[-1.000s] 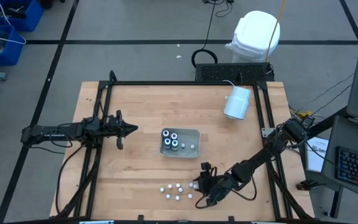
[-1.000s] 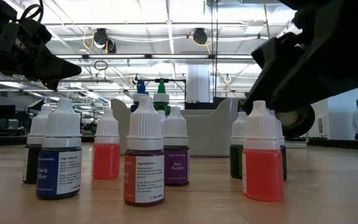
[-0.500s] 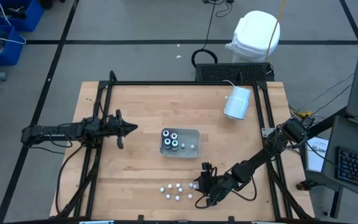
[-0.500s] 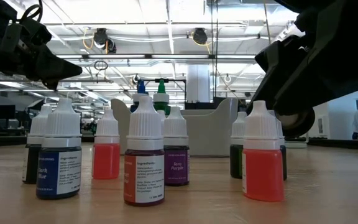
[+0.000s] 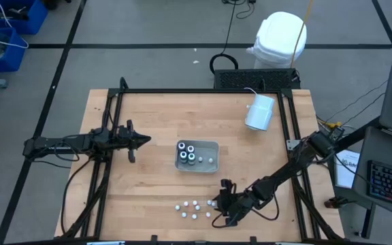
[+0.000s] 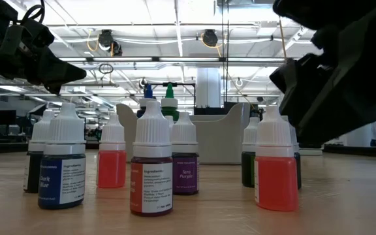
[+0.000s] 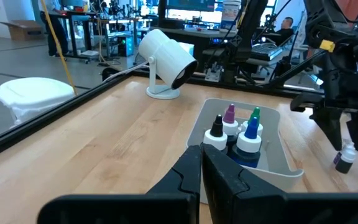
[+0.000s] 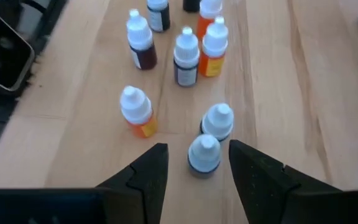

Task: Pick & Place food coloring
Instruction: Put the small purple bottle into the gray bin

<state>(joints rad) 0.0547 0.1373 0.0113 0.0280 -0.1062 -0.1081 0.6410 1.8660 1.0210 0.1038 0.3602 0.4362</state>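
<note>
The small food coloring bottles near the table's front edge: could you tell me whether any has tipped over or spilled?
Nothing stands out. The loose bottles all stand upright and capped, with no liquid on the table; the right gripper has its fingers open around one.

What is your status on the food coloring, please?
Right gripper open, straddling a dark bottle. Left gripper shut, waiting beside tray. Another bottle crowds the target.

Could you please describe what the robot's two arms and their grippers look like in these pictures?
Both arms are dark, nearly black, built of slim jointed segments. The left gripper tapers to a narrow point formed by two flat, angular black fingers. The right gripper has two broad matte-black fingers with bevelled edges. No markings are legible on either.
</note>
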